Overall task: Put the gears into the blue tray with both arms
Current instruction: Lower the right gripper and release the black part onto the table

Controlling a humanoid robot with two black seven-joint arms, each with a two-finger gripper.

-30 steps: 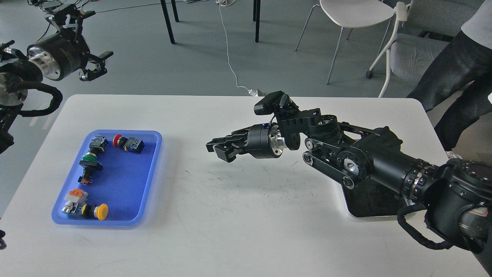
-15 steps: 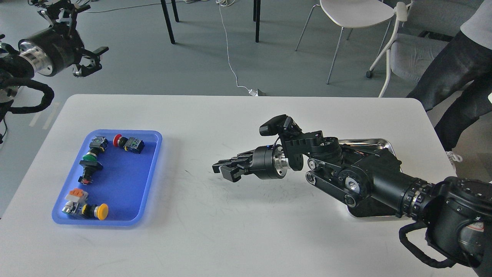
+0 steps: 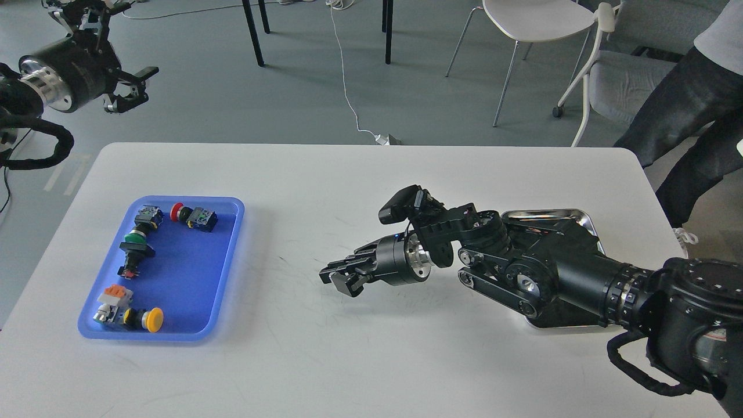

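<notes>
The blue tray [image 3: 229, 244] lies on the left of the white table and holds several push-button switches with red, green and yellow caps. No gears show anywhere; any in the steel tray are hidden under my right arm. My right gripper [image 3: 338, 277] hangs low over the table's middle, well right of the blue tray. Its dark fingers lie close together, and nothing is between them. My left gripper [image 3: 129, 88] is raised beyond the table's far left corner, fingers spread, with nothing in them.
A shiny steel tray [image 3: 572, 215] sits at the right, mostly covered by my right arm. Beyond the table are chairs [image 3: 540, 23], table legs and a white cable on the floor. A person [image 3: 691, 98] stands at the far right.
My right gripper has dropped toward the tabletop and come nearer, uncovering the steel tray's far rim. The left gripper has drawn back up and to the left.
</notes>
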